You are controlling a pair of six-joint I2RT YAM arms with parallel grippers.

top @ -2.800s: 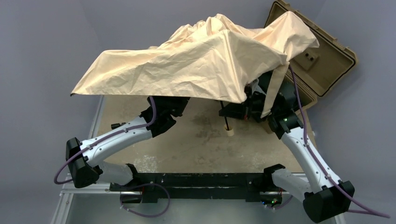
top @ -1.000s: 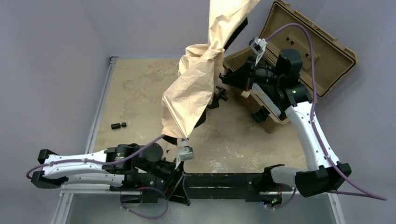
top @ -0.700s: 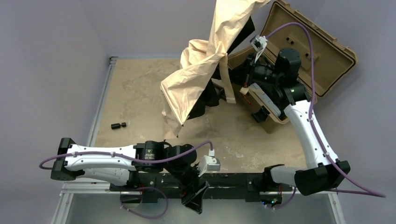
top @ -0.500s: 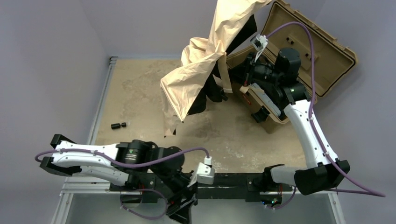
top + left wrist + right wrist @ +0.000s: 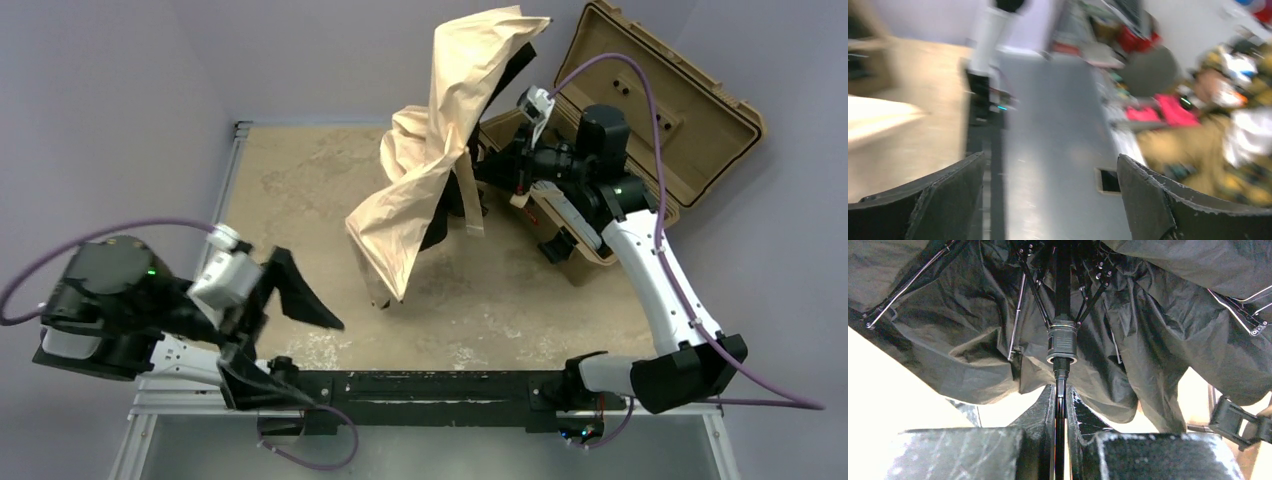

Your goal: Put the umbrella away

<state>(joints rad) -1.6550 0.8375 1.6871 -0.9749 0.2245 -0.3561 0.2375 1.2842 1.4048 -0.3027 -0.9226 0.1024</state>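
Note:
The umbrella (image 5: 440, 170) hangs half-collapsed over the back middle of the table, its beige canopy drooping in folds with the dark underside showing. My right gripper (image 5: 497, 172) is just right of it, in front of the open case. In the right wrist view that gripper (image 5: 1060, 397) is shut on the thin black shaft, just below the runner (image 5: 1062, 342), with black ribs and dark fabric spread above. The handle is hidden. My left gripper (image 5: 300, 350) is raised at the front left, far from the umbrella. Its jaws (image 5: 1050, 160) stand wide open with nothing between them; that view is blurred.
An open tan hard case (image 5: 690, 120) stands at the back right, lid leaning outward. The black base bar (image 5: 440, 385) runs along the near edge. A metal rail (image 5: 218, 230) borders the table's left side. The left wrist view shows a grey metal surface (image 5: 1048, 115) and blurred clutter beyond.
My left arm has swung from the back middle of the table to the front left, its jaws opening wider. The right gripper keeps hold of the shaft; the canopy has gone from spread wide to half-collapsed.

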